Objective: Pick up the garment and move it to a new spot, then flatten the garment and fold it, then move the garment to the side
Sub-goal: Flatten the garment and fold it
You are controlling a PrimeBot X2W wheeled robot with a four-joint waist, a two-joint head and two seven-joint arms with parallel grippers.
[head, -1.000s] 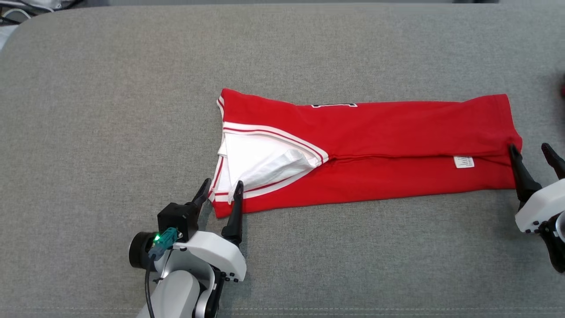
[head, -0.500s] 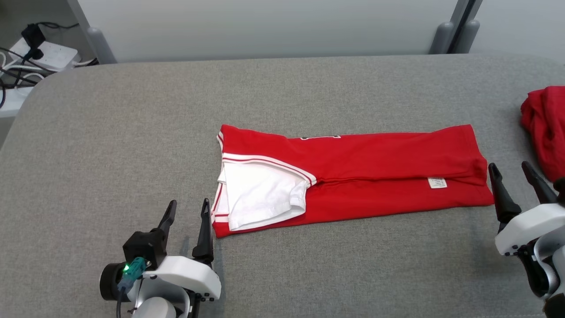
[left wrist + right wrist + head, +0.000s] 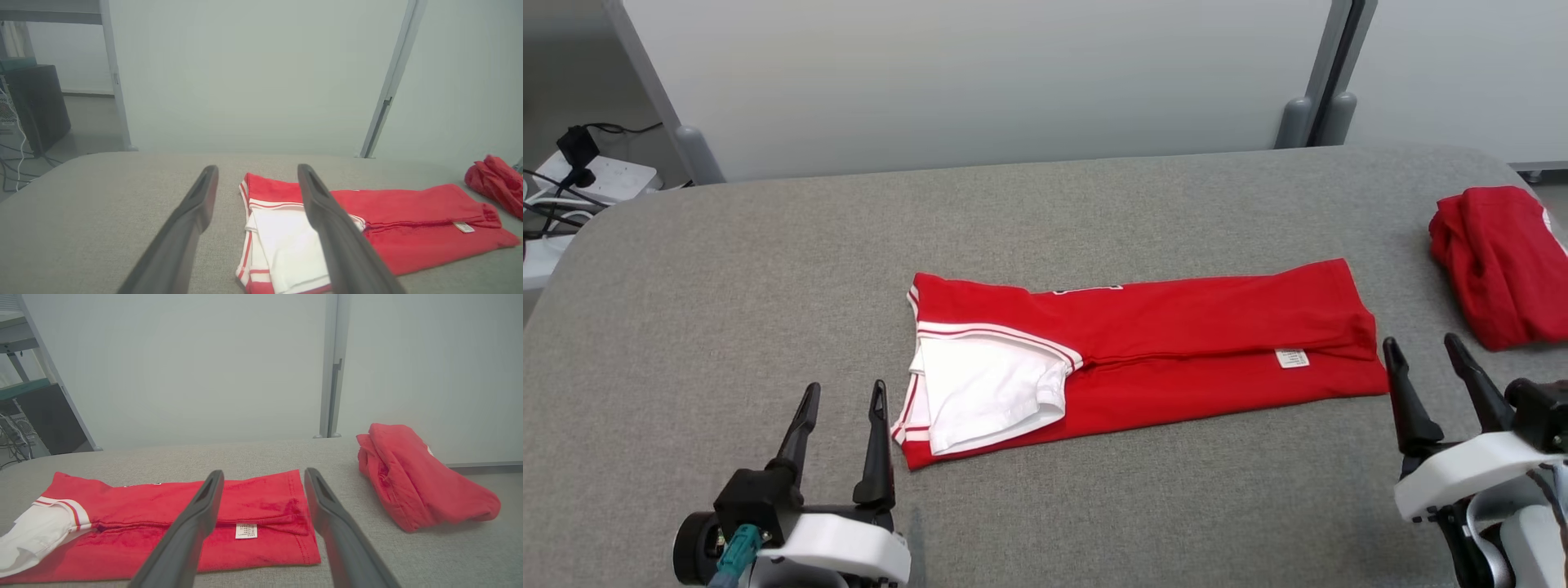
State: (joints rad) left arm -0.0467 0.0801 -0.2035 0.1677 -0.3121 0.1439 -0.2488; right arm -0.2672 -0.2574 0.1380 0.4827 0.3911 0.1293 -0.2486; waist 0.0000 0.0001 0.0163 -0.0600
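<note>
the folded red garment (image 3: 1192,327) lay central on the table (image 3: 1045,204), its white label (image 3: 1292,358) too small to read. left gripper (image 3: 843,388) and right gripper (image 3: 1421,340), both open and empty, had backed off its ends.

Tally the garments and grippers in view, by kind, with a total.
Red garments: 2, the folded garment and the bundled garment
Grippers: 2, the left gripper and the right gripper, both open
Total: 4
</note>
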